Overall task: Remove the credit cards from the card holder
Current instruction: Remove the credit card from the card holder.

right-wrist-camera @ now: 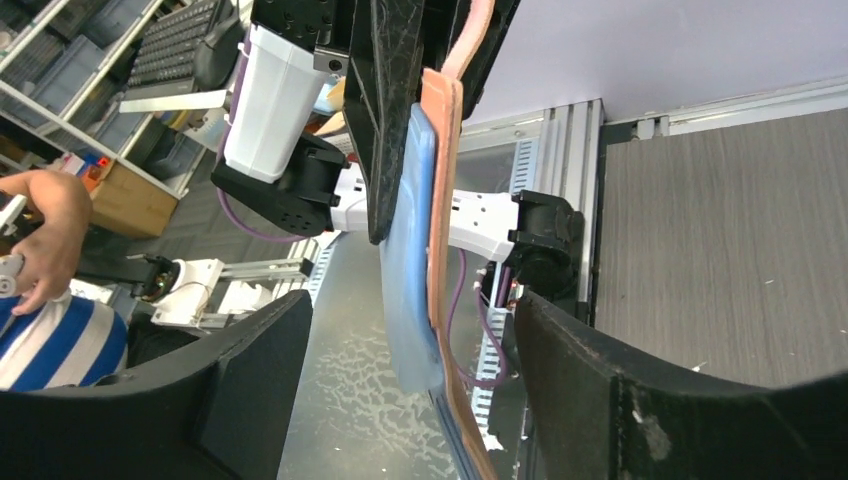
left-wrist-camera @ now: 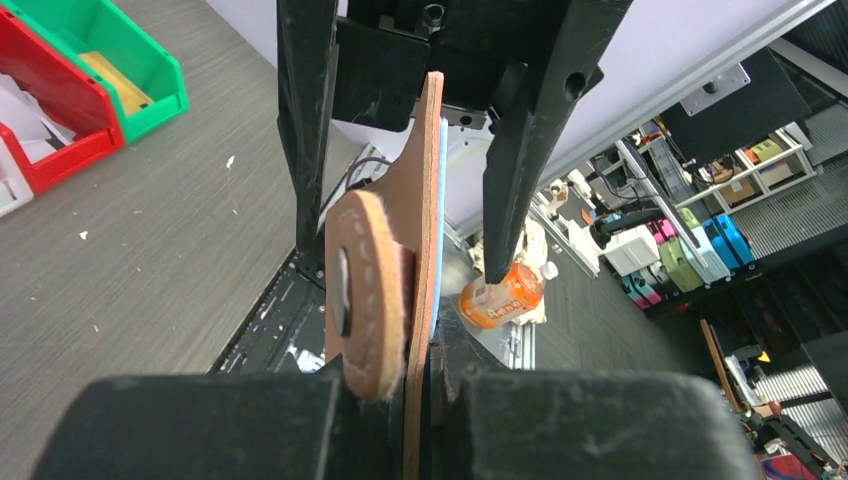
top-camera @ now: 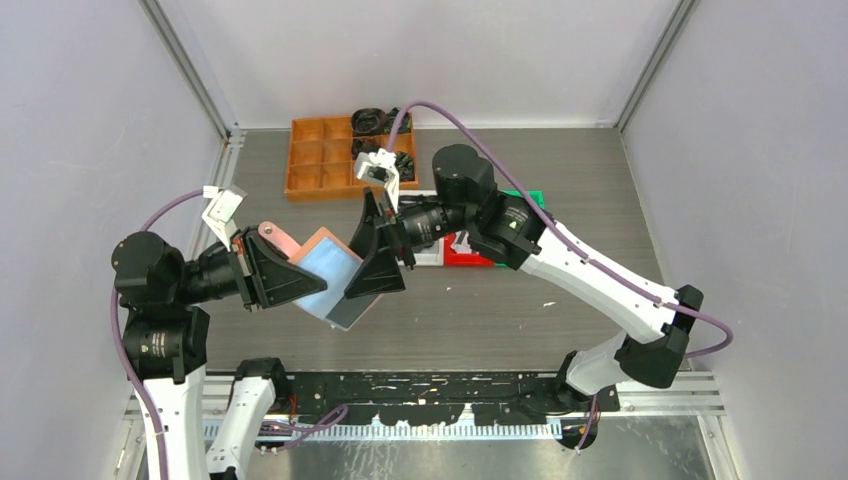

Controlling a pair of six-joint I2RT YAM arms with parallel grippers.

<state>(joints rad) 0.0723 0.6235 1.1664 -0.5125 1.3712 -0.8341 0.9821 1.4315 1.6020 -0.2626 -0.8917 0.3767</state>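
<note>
- A grey wood-grain table (top-camera: 500,320) sits inside a white-walled booth. The work is held up in the air over its near-left part.
- Nearest me, the left claw (top-camera: 318,285) is clamped hard on the card holder (top-camera: 330,262) at its strap end. In that wrist's view the salmon leather stands edge-on between the pads, with the round strap tab (left-wrist-camera: 368,295) just ahead of the pinch.
- Out beyond the left claw the card holder hangs unfolded, its light blue lining facing up and a darker pocket at the low end. I can't pick out any card edge for certain.
- At the free end, facing the left claw, the right claw (top-camera: 362,280) has its jaws apart, one on each side of the leather. Neither appears to touch it.
- My read is that I'm lining up the right claw to take over the card holder. The next move calls for the right claw closing on the leather. The left claw then lets go.
- Behind the right claw's wrist sit a red bin (left-wrist-camera: 70,135) and a green bin (left-wrist-camera: 160,95), the green one holding something flat and tan.
- Farthest off is the orange compartment tray (top-camera: 320,160).
</note>
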